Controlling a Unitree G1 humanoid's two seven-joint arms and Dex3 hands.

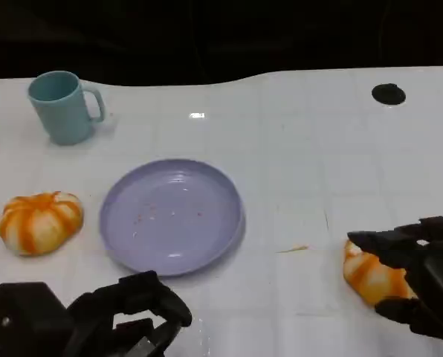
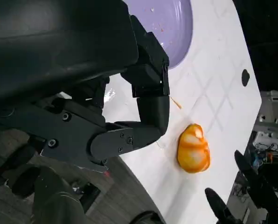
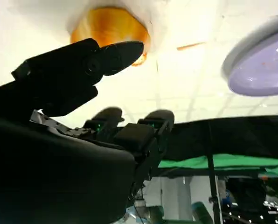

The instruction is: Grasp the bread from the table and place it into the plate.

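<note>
Looks like a robotics lab or test room, not a home. White worktop [image 1: 318,163] with a faint printed grid of squares, set against a black, unlit backdrop along its far edge. Small round black disc [image 1: 389,94] on the worktop's far right. Props are sparse and staged: a pale lavender round plastic plate [image 1: 221,238], a light teal mug with handle [image 1: 60,106]. Right wrist view catches a green cloth screen [image 3: 223,162] and dark stand poles beyond the worktop edge. Left wrist view shows cluttered equipment and cables [image 2: 269,154] past the worktop edge, details too blurred to name.
</note>
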